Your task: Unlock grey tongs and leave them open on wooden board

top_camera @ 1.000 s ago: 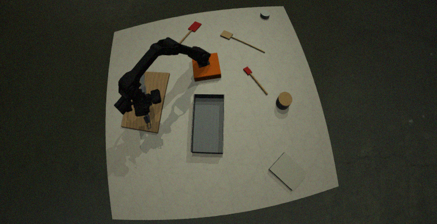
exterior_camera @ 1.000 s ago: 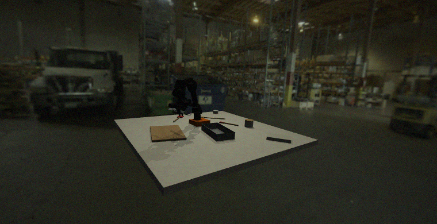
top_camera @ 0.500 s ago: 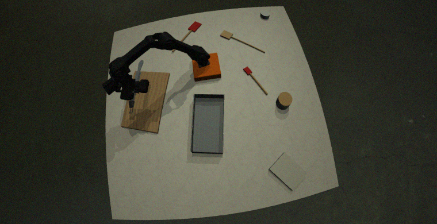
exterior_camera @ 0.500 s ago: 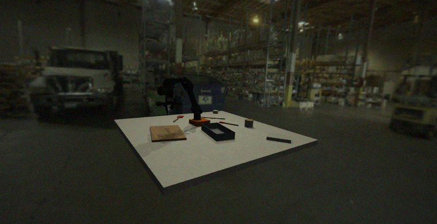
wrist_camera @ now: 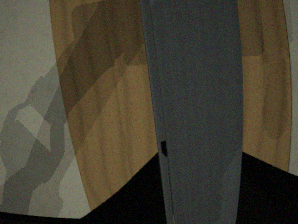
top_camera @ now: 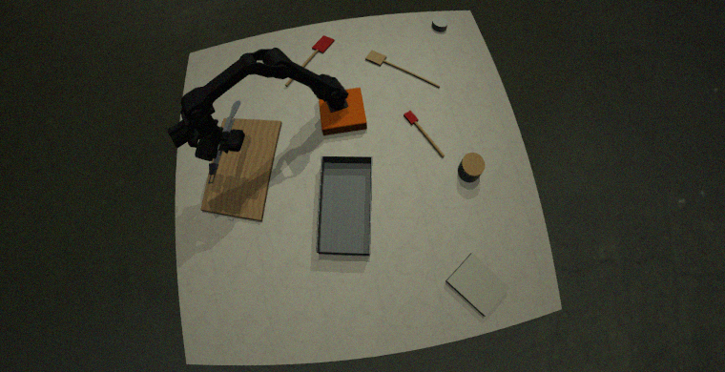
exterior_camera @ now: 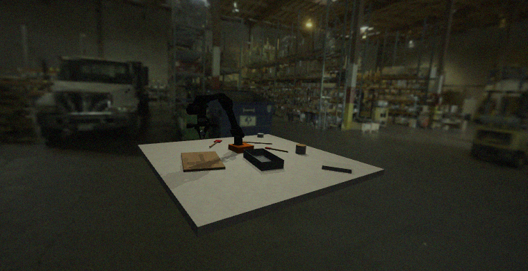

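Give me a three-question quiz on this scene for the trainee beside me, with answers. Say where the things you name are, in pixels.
1. Multiple choice: what do the jaws hold? (a) the red-headed spatula (b) the grey tongs (top_camera: 234, 112) (wrist_camera: 197, 90) (c) the round pot
2. True or false: the roasting tin (top_camera: 369, 207) (exterior_camera: 271, 166) stands on the wooden board (top_camera: 253, 166) (exterior_camera: 203, 161) (wrist_camera: 112, 150).
3. Fill in: the arm's base block (top_camera: 355, 118) (exterior_camera: 236, 147) is coloured ____.

Key: 1 b; 2 false; 3 orange

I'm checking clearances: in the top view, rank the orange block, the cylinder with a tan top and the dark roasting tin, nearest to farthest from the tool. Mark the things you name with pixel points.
1. Orange block (top_camera: 349, 115) (exterior_camera: 236, 146), under the arm's base
2. Dark roasting tin (top_camera: 344, 207) (exterior_camera: 271, 165), mid-table
3. Cylinder with a tan top (top_camera: 472, 164) (exterior_camera: 300, 149), far side
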`<state>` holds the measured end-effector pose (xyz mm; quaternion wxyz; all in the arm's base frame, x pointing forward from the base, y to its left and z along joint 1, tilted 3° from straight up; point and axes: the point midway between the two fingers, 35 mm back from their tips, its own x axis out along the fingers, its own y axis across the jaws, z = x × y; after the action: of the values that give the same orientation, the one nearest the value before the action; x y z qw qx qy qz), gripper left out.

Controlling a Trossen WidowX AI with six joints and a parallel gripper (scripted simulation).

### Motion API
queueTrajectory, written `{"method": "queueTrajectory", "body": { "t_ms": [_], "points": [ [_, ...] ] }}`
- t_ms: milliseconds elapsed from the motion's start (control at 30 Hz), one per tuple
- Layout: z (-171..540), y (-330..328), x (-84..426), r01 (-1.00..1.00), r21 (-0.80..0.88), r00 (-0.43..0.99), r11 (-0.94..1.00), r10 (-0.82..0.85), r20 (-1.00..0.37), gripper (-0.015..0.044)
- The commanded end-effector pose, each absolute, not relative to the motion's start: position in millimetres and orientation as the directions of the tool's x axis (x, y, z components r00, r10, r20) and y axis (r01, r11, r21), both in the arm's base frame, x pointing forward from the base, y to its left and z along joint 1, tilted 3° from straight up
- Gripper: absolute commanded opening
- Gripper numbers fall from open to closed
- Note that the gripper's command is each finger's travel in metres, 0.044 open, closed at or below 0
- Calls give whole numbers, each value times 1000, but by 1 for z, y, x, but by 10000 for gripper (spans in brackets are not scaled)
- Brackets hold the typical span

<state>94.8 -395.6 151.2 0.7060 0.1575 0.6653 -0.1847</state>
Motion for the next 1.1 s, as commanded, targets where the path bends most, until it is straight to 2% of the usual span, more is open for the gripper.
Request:
{"method": "queueTrajectory", "body": {
  "t_ms": [0,500,1067],
  "points": [
    [152,-397,92,497,-6,133,868,-83,-988,-150],
    [156,-405,89,524,44,445,850,-230,-865,-150],
    [177,-398,77,494,24,704,869,-383,-599,-150]
  ]
}}
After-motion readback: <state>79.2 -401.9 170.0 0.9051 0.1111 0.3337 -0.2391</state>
